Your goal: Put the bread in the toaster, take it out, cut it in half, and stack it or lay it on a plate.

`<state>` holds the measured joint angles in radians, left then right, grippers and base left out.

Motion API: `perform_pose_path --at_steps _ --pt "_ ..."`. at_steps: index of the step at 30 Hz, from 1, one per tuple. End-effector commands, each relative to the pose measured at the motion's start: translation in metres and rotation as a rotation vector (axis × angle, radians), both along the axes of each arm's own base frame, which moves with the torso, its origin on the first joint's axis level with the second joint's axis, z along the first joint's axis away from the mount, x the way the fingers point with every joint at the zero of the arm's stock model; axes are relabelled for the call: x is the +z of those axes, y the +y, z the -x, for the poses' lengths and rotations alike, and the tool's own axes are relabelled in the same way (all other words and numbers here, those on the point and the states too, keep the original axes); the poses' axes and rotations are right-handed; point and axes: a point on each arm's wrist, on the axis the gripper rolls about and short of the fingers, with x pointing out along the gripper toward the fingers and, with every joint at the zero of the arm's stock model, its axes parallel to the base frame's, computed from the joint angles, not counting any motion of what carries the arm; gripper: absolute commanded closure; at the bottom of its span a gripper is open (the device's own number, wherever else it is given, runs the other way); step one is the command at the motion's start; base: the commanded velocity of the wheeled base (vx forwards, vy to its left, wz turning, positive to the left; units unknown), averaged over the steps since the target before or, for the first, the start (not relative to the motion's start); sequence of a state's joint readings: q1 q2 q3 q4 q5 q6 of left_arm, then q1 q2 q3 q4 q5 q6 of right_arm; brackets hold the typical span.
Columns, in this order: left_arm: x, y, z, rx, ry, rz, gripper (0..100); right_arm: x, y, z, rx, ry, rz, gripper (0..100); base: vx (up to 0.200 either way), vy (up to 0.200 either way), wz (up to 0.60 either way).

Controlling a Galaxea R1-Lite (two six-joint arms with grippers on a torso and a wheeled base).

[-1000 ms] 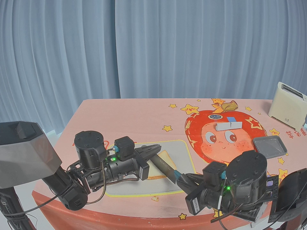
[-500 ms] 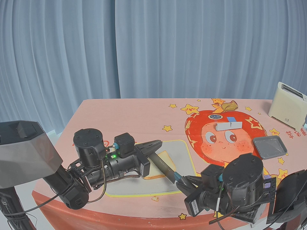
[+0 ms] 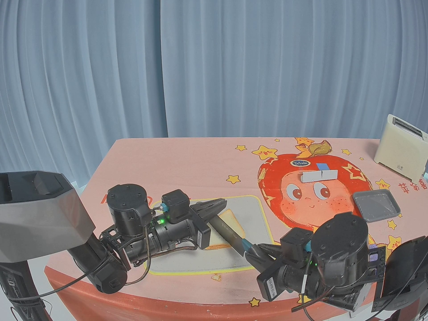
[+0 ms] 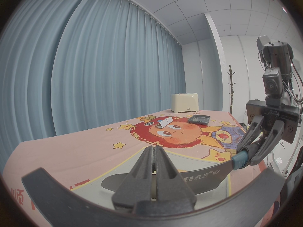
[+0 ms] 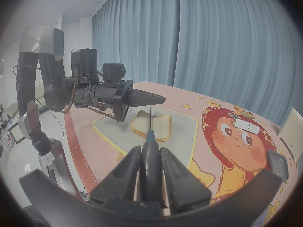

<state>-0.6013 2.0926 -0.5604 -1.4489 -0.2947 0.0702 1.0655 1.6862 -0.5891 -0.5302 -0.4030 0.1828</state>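
Observation:
A slice of bread [image 3: 232, 221] [image 5: 161, 127] lies flat on the grey cutting mat [image 3: 256, 210] [image 5: 184, 141]. My right gripper [image 3: 255, 251] [image 5: 150, 161] is shut on the teal-ended handle of a knife [image 3: 226, 231] [image 4: 202, 176], whose blade lies across the middle of the bread. The left gripper [image 3: 218, 205] [image 4: 154, 161] [image 5: 156, 99] is shut with nothing in it and hovers just over the bread's left side, beside the blade. A cream toaster [image 3: 402, 148] [image 4: 184, 102] stands at the far right, and a grey plate [image 3: 376, 204] [image 4: 199, 119] lies nearer the middle.
Two small white blocks [image 3: 318, 175] [image 5: 247, 126] lie on the cartoon face printed on the pink tablecloth [image 3: 187, 166]. The table's front edge runs just under both wrists. A curtain hangs behind the table.
The right gripper held the knife still. The left gripper rose slightly, then settled back down over the bread.

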Motion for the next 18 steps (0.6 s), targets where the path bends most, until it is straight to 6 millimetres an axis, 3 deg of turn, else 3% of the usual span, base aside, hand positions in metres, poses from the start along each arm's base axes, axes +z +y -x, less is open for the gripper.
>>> perform_pose_path --at_steps 1,18 --pt "-0.0042 0.0004 0.0006 0.000 0.016 -0.011 100 0.0017 -0.0002 0.0003 0.000 -0.004 -0.006 100 0.000 0.000 0.00" --pt "-0.0045 0.0002 0.0002 0.000 0.016 -0.011 100 0.0036 0.0002 0.0003 -0.007 -0.009 -0.014 100 0.000 0.000 0.00"
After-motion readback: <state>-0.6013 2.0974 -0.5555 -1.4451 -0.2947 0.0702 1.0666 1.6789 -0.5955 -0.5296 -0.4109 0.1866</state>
